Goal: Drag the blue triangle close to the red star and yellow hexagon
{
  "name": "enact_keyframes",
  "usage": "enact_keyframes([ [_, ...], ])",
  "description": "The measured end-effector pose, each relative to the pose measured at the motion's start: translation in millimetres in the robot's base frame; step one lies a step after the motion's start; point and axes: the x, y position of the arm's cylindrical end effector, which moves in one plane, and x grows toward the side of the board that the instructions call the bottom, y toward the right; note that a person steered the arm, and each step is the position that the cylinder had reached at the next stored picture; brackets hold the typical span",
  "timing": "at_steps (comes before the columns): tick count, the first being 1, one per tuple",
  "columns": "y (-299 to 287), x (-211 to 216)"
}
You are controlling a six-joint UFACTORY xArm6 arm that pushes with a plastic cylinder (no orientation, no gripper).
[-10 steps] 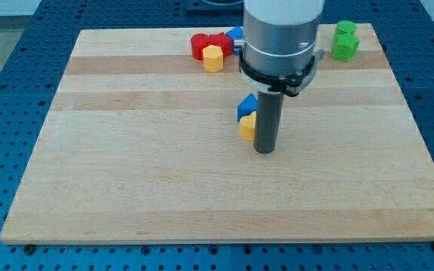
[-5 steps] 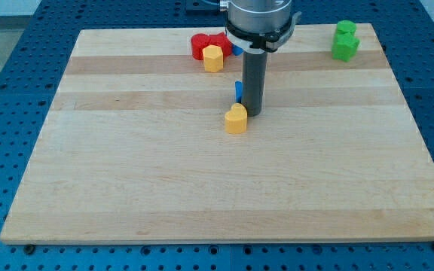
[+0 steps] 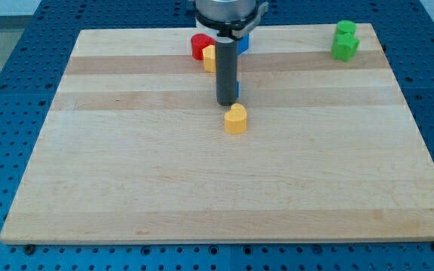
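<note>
Blue shows only as a thin sliver at the right edge of the rod: the blue triangle (image 3: 237,89) sits directly behind my tip (image 3: 225,104) and touching the rod's right side, so most of it is hidden and its shape cannot be confirmed from this view. My tip is a bare rod end with nothing to spread or pinch; it rests on the wooden board (image 3: 126,173), pressed against that blue block. Just below my tip and slightly to the view's right lies a yellow heart-shaped block (image 3: 236,119), close to the tip but apart from it. Up the rod toward the view's top, the yellow hexagon (image 3: 210,58) peeks out at the rod's left edge, partly covered by it. Next to the hexagon, further to the view's left and top, is a round red block; the red star (image 3: 199,46), right of it, is mostly hidden by the arm, so its points cannot be made out. Another blue block (image 3: 243,43) shows at the rod's right near the view's top. Well apart, toward the view's top right corner of the board, stand two green blocks (image 3: 345,41), touching each other
</note>
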Motion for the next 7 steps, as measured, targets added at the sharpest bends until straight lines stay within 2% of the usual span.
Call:
enact_keyframes([
  [2, -5.1, -24.1],
  [4, 46.7, -32.8],
  [5, 47.4, -54.0],
  [7, 45.1, -62.4],
])
